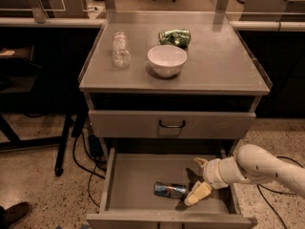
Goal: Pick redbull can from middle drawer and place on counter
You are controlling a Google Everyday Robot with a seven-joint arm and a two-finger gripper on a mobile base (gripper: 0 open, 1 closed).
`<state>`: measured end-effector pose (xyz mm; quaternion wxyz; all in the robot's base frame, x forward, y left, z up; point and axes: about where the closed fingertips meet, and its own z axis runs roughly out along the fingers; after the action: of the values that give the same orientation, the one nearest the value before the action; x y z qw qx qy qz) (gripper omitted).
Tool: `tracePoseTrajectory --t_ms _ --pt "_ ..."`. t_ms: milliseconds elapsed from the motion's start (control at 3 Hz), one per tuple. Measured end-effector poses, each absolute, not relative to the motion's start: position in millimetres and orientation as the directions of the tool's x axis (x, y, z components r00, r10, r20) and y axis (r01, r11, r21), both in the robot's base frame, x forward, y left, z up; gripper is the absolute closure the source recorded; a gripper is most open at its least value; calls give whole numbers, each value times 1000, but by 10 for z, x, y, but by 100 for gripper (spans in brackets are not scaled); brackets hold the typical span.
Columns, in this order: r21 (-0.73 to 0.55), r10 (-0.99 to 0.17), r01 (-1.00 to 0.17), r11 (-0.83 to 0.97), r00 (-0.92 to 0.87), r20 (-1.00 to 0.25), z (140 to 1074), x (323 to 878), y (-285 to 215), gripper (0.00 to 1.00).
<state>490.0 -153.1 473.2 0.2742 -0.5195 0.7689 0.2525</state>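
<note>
The redbull can [170,190] lies on its side on the floor of the pulled-out middle drawer [138,175], toward the front. My gripper [198,180] reaches in from the right on a white arm and is open, one finger [200,163] farther back and the other [197,194] near the drawer's front. It sits just right of the can's end, close to it but not closed around it. The counter [224,66] is the grey cabinet top above.
On the counter stand a white bowl [167,59], a clear plastic bottle [120,49] lying down and a crumpled green can [175,36]. A shut drawer front with a dark handle [172,124] overhangs the open drawer. Cables [88,161] trail on the floor at left.
</note>
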Motion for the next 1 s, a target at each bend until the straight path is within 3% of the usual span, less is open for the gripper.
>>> tracePoseTrajectory --t_ms 1000 --pt "152 -614 -942 301 -313 -724 4132 5028 -1299 0"
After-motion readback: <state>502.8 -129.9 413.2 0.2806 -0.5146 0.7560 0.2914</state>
